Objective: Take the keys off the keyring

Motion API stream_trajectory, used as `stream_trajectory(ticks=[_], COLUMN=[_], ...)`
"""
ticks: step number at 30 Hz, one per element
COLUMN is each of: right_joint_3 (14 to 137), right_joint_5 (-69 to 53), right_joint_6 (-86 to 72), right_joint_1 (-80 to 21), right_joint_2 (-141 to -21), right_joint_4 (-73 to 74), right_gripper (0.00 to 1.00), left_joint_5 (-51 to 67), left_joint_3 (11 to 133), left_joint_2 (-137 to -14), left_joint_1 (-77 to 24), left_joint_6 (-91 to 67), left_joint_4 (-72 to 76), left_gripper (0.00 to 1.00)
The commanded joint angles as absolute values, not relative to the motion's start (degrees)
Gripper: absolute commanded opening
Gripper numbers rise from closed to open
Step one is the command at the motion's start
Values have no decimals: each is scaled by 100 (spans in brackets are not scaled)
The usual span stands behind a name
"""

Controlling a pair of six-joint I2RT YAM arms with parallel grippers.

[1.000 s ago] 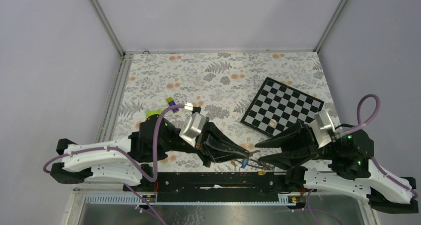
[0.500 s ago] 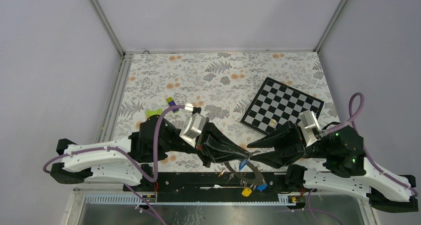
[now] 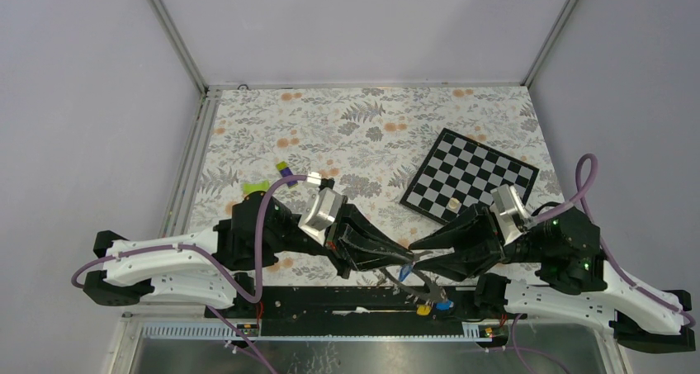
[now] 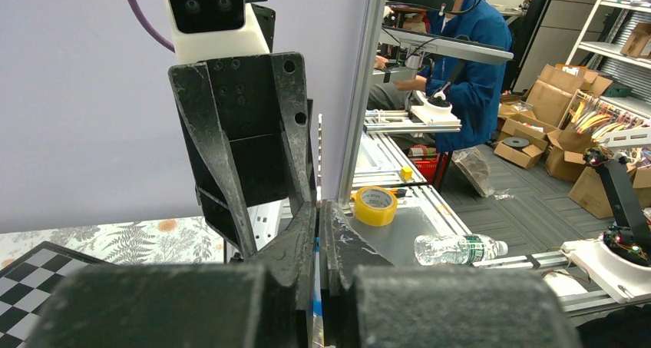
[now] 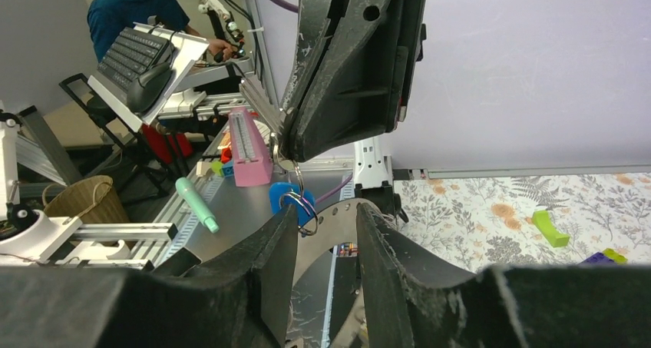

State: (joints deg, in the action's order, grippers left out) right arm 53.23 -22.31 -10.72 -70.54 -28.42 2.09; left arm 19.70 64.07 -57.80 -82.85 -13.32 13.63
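My left gripper is shut on a silver key near the table's front edge. A small split ring and a blue-headed key hang under it. They link to the big flat grey keyring, which dangles over the front rail. A yellow key and a blue key hang at its lower end. My right gripper faces the left one tip to tip. Its jaws stand apart on either side of the keyring, with gaps showing. In the left wrist view a blue sliver shows between the left gripper's closed jaws.
A checkerboard lies at the right of the floral tablecloth. A green block and a purple-and-green block sit at the left, behind the left arm. The black base rail runs along the front edge.
The keyring has swung a little and still hangs from the left gripper. My right gripper has moved left, bringing its jaws round the keyring and narrowing them slightly.
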Motion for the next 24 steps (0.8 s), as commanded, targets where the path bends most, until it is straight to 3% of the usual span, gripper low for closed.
stream_trajectory(ticks=[1, 5, 16, 24], right_joint_3=[5352, 5335, 5327, 5292], right_joint_5=[-2456, -2459, -2332, -2205], right_joint_6=[-1057, -1055, -1116, -1180], right_joint_1=[-7045, -7040, -7040, -7041], right_joint_2=[-2961, -2945, -2892, -2720], right_joint_4=[234, 208, 136, -89], right_gripper=[41, 38, 14, 5], left_joint_5=[1984, 1986, 1983, 1986], left_joint_3=[6475, 6478, 6507, 6512], left_joint_2=[-5590, -5590, -5614, -5609], left_joint_1=[-8305, -8305, -8310, -8304], left_joint_6=[-1296, -1301, -1292, -1303], left_joint_4=[1898, 1899, 1890, 1890], left_gripper=[0, 0, 0, 0])
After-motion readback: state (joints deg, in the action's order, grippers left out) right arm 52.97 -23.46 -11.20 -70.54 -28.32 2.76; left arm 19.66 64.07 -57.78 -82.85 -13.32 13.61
